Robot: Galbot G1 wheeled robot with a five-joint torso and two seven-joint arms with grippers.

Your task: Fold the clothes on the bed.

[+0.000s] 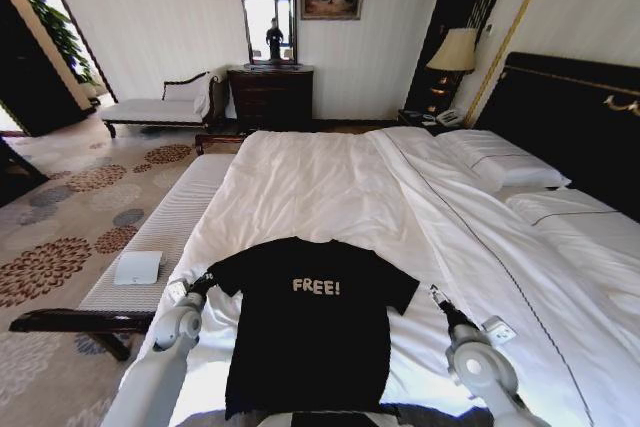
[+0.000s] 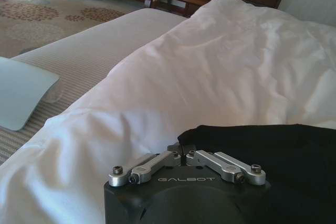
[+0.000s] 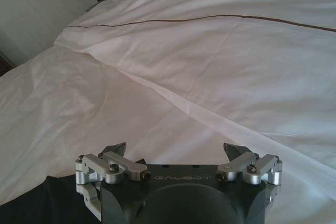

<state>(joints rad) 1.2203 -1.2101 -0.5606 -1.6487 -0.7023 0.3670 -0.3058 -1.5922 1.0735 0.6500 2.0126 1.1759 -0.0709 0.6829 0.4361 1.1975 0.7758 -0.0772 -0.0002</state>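
Note:
The clothes, a black T-shirt (image 1: 310, 347) with white "FREE!" on the chest, lie flat and face up on the near end of the bed (image 1: 320, 182). My left gripper (image 1: 203, 284) is at the tip of the shirt's left sleeve. In the left wrist view, this gripper (image 2: 182, 153) is shut on the edge of the black cloth (image 2: 273, 156). My right gripper (image 1: 437, 297) sits on the white sheet just beyond the right sleeve. Seen from the right wrist, it (image 3: 176, 150) stands open, with the black cloth (image 3: 47, 203) to one side and the white sheet (image 3: 210, 77) ahead.
A long striped bench (image 1: 170, 227) runs along the bed's left side, with a white pad (image 1: 137, 267) on it. Pillows (image 1: 500, 162) and a dark headboard (image 1: 580, 117) are at the right. A chaise (image 1: 160, 107), dresser (image 1: 270, 97) and lamp (image 1: 455, 52) line the far wall.

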